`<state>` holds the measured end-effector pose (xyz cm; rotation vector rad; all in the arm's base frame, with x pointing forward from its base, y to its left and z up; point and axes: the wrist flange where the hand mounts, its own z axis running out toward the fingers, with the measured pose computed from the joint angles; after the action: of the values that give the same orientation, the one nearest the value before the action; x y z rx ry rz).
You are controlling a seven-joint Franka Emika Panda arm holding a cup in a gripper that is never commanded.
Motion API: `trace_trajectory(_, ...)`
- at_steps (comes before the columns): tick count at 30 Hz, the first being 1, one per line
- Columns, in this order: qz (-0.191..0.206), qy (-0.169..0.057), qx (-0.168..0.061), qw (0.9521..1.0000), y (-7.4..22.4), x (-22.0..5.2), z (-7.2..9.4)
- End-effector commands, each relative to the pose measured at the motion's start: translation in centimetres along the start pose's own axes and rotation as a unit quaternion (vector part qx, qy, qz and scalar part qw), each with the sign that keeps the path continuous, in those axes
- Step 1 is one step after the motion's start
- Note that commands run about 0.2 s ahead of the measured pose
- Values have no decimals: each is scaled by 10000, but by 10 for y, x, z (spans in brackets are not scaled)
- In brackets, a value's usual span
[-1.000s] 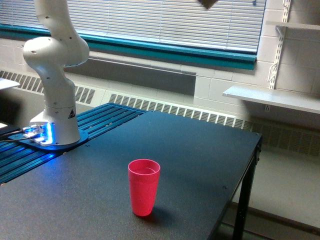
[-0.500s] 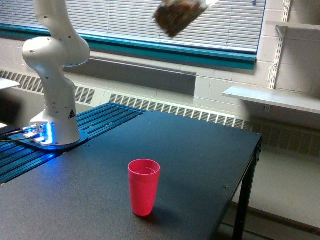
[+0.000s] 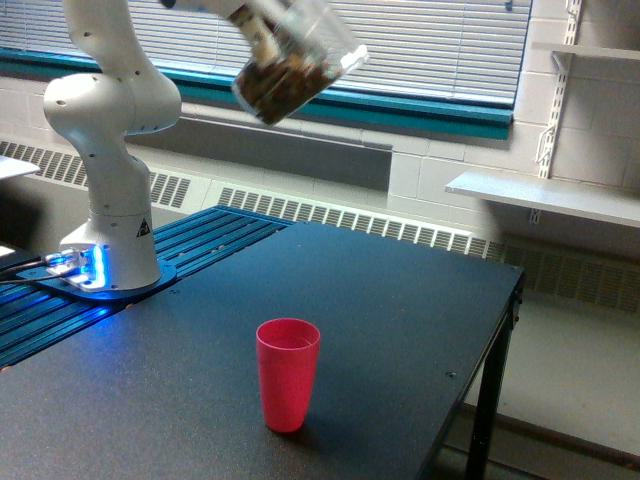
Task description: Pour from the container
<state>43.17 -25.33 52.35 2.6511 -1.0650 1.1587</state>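
1. The container (image 3: 290, 68) has swung down-left from the top edge into the upper middle, tilted.
2. The gripper (image 3: 245, 22) is mostly hidden, its grasp unclear.
3. Approach step; next, line up above the pink cup (image 3: 288, 373) at lower centre.

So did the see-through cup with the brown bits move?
Yes. The clear cup has come down and toward the exterior view's left against the window blinds, now high above the pink cup, which stayed put.
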Motion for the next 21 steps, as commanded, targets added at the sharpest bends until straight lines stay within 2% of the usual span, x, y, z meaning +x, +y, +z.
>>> trace_trajectory(1, -268, -71, -29, 9996, 16, -19, 5)
trace_trajectory(17, -410, -459, -242, 9978, 40, -66, 29)
trace_trajectory(21, -491, -480, -330, 9971, 44, -76, 33)
